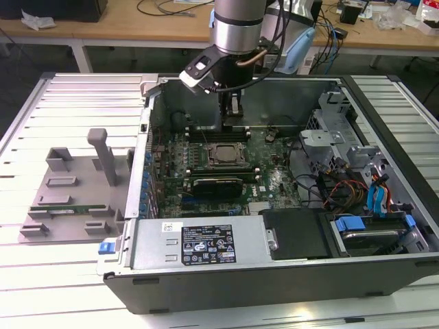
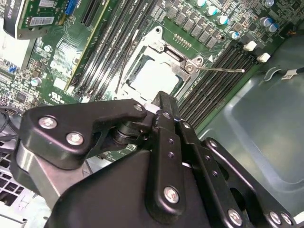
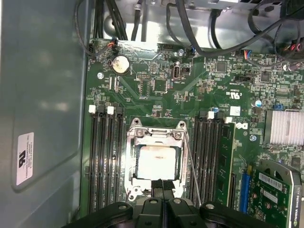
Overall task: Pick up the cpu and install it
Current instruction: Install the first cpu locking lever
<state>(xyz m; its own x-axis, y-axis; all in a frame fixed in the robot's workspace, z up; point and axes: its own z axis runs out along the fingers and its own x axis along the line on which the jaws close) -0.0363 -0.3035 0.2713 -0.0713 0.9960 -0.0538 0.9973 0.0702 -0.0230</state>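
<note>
Robot hand (image 3: 162,186), fingers pressed together and holding nothing, hangs just above the motherboard (image 3: 161,85) inside an open computer case (image 1: 274,284). The cpu (image 3: 156,161) lies flat in its socket (image 3: 156,135), directly below the hand. It looks light, stiff and fragile; its bare side edges seem safest to grip.

Slatted pale metal table (image 1: 75,103), slats laid across the exterior view. Directly on it, two items. At centre and toward the exterior view's right: open dark computer case (image 1: 274,274), flat on its side, interior facing up. Toward the exterior view's left: grey moulded fixture plate (image 1: 68,199), flat on the slats, with upright posts, just beside the case wall; contact with the case not clear. Bare slats around both items.
</note>
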